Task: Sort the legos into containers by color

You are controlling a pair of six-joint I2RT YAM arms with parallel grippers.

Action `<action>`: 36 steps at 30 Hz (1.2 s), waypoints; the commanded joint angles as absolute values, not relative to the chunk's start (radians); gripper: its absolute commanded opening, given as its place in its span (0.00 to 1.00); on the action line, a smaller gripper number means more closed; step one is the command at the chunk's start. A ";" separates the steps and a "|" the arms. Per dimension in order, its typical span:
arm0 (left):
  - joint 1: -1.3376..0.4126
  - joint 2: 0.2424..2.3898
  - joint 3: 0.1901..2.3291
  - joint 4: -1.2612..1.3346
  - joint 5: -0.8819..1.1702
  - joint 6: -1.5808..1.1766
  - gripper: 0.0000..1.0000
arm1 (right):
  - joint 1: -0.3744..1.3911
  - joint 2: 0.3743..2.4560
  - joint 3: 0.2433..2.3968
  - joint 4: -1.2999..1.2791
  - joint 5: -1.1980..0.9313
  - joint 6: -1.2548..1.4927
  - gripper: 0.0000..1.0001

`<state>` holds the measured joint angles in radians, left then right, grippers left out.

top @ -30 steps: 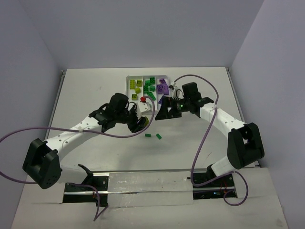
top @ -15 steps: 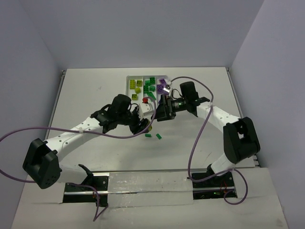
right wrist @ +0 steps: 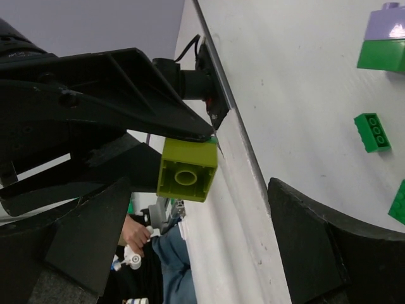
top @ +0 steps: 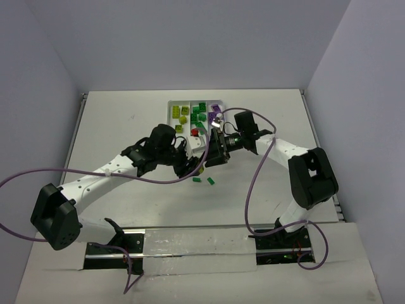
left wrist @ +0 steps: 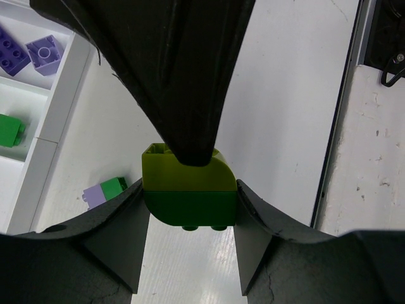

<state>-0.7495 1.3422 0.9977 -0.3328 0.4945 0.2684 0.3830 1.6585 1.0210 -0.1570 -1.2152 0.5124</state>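
My left gripper [top: 192, 166] is shut on a two-colour stack, yellow-green brick on green brick [left wrist: 188, 190], held above the table in front of the white tray [top: 169, 113]. In the left wrist view the jaws [left wrist: 190, 209] pinch the green half. My right gripper [top: 212, 156] is open; its jaws stand either side of the yellow-green half [right wrist: 186, 170] without touching it, and one finger [left wrist: 183, 76] covers the brick's top. The tray holds yellow-green, green and purple bricks [top: 215, 109] in its three compartments.
Two small green bricks [top: 197, 180] [top: 211, 182] lie on the table just in front of the grippers. A lilac-on-green stack [left wrist: 104, 191] lies near the tray's front edge. A small red piece [top: 194, 132] sits at the tray's front. Purple cables loop over both arms.
My right gripper has swung left, away from the tray's purple compartment, to the brick in my left gripper. My left gripper has shifted slightly right with its brick.
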 commanded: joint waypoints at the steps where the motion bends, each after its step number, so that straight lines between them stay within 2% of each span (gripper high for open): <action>1: -0.756 1.356 1.048 -0.313 0.500 0.260 0.40 | 0.410 1.643 1.032 -0.103 -1.284 0.524 0.95; 7: -0.759 1.367 1.063 -0.313 0.499 0.264 0.40 | 0.428 1.654 1.037 -0.123 -1.281 0.502 0.86; 15: -0.758 1.373 1.074 -0.310 0.499 0.258 0.40 | 0.434 1.680 1.055 -0.135 -1.287 0.492 0.66; 19: -0.761 1.378 1.077 -0.309 0.501 0.255 0.40 | 0.433 1.688 1.057 -0.119 -1.298 0.511 0.61; 21: -0.762 1.379 1.077 -0.309 0.499 0.255 0.40 | 0.434 1.690 1.061 -0.115 -1.304 0.514 0.51; 23: -0.763 1.379 1.076 -0.308 0.496 0.254 0.41 | 0.433 1.689 1.059 -0.105 -1.310 0.523 0.44; 25: -0.764 1.378 1.072 -0.309 0.488 0.252 0.48 | 0.433 1.686 1.053 -0.087 -1.317 0.535 0.34; 27: -0.764 1.375 1.067 -0.314 0.472 0.245 0.63 | 0.433 1.680 1.048 -0.077 -1.322 0.538 0.26; 33: -0.705 1.305 1.036 -0.362 0.503 0.178 0.95 | 0.414 1.646 1.078 -0.154 -1.325 0.458 0.00; 36: -0.583 1.250 1.028 -0.399 0.622 0.125 0.99 | 0.383 1.626 1.105 -0.209 -1.328 0.406 0.00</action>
